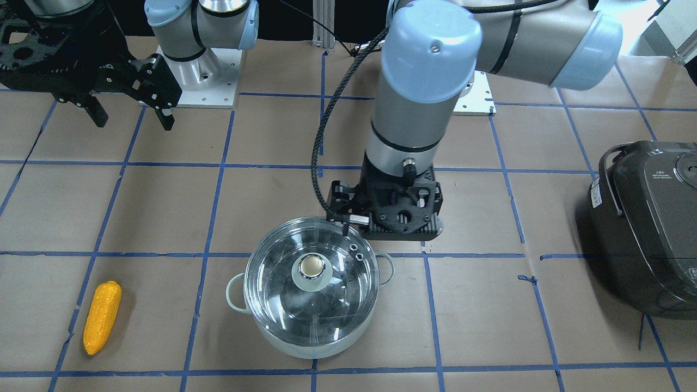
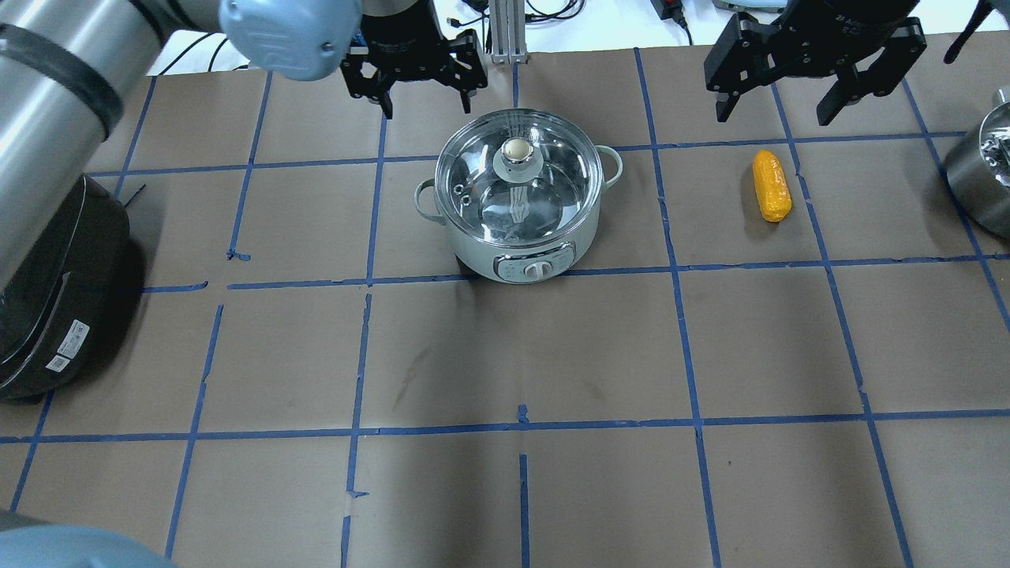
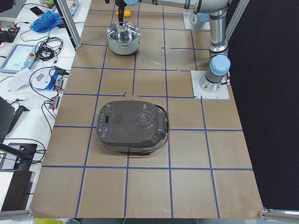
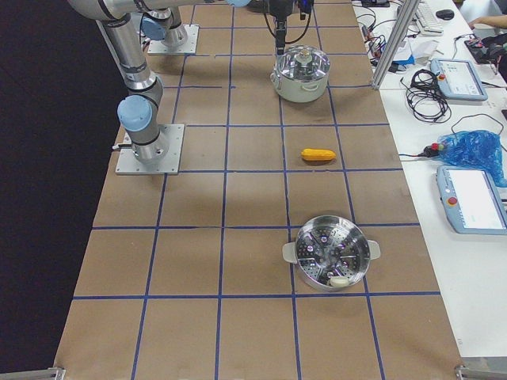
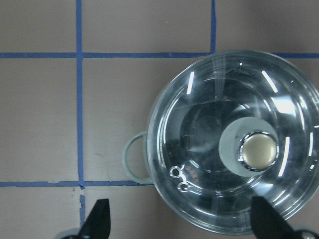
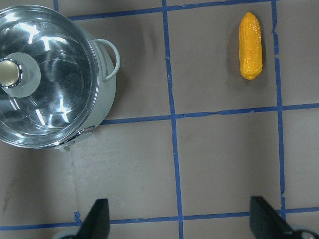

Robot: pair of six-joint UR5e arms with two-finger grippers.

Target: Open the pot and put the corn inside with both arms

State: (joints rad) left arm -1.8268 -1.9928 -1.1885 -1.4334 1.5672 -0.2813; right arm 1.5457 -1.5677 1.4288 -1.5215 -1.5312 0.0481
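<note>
Left pincer [image 2: 426,101] wide open, empty, raised near lidded pot [image 2: 473,244]; glass lid [image 2: 517,189] seated. Right pincer [image 2: 772,110] wide open, empty, raised near corn [image 2: 771,186]. Corn flat on desk [image 2: 552,355], on the pot's right, well apart; long axis runs away from the robot. Pot's panel print unreadable.

The pot [image 2: 513,241] is pale grey-green with matching handles [image 2: 612,164], its lid [image 2: 552,193] clear with a brassy knob [image 2: 517,148]. The corn [image 2: 771,186] is yellow-orange and bumpy; the table [image 2: 600,347] is brown, gridded with blue tape [image 2: 600,428]
</note>
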